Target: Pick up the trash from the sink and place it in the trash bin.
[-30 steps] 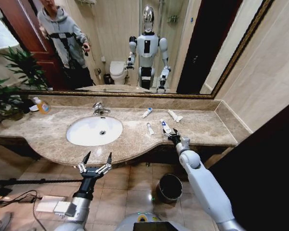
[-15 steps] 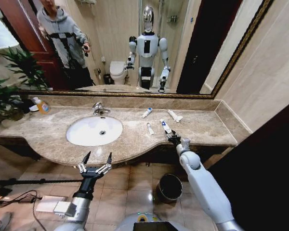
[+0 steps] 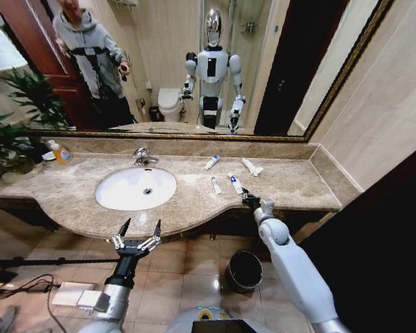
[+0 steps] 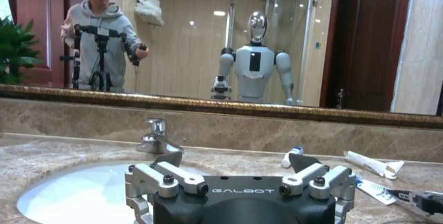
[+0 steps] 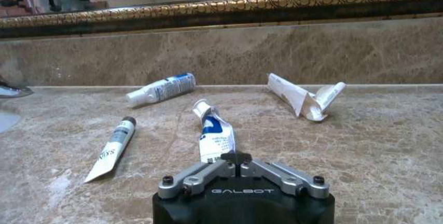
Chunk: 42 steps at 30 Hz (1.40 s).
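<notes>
Where right tool [image 5: 237, 157] pinches: blue-printed white tube [image 5: 213, 132].

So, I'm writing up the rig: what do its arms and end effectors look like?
Light grey, smooth rounded arm shells. The left end effector and right end effector share a black body with white GALBOT lettering, silver metal linkages with black screws, and dark pointed fingertips.

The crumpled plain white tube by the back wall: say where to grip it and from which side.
Pinch the crumpled white tube across its flat middle, from above: it lies flat on the counter, and its folded-up tail may slip. The right gripper, shut on the tail of a blue-print tube, is nearest.
</notes>
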Available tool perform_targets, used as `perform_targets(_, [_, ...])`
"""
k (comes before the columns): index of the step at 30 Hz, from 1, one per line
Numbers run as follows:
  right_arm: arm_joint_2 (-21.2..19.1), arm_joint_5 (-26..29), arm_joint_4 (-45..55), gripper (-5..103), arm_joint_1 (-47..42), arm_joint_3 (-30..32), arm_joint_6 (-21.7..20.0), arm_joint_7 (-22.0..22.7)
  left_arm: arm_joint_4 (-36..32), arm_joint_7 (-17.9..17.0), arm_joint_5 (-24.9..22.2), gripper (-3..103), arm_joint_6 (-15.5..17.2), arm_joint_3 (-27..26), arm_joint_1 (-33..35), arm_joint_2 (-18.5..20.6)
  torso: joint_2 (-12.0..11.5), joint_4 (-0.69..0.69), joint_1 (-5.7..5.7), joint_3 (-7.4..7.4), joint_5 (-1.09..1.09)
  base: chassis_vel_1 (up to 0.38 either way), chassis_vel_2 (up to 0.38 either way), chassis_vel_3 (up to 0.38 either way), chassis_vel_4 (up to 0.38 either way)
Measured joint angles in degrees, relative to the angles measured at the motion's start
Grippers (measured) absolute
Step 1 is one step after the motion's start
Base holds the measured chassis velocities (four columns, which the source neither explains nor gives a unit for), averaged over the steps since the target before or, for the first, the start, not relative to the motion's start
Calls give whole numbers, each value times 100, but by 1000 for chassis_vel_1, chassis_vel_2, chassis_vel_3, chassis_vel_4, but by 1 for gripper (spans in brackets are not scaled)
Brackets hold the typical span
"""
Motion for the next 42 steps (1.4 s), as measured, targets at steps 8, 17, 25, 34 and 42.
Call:
perform_targets(8, [-75,91,209,0,-98,115,4,2,0,0,0,100,0,0,0,0,0,0,0,0,0,0,0,0,0])
perform_targets(17, [-183,130,951,0,-586,482,61,7,0,0,0,100,0,0,0,0,0,0,0,0,0,0,0,0,0])
perform_targets(25, [-275,131,1974,0,-1566,873,252,54,0,0,0,100,0,0,0,0,0,0,0,0,0,0,0,0,0])
perform_targets(34, [97,-136,2957,0,-3237,1550,944,67,0,0,0,100,0,0,0,0,0,0,0,-1,0,0,0,0,0])
perform_targets(42, [592,-378,2783,0,-4574,1861,2437,-101,0,0,0,100,0,0,0,0,0,-1,0,-1,-1,0,0,0,0])
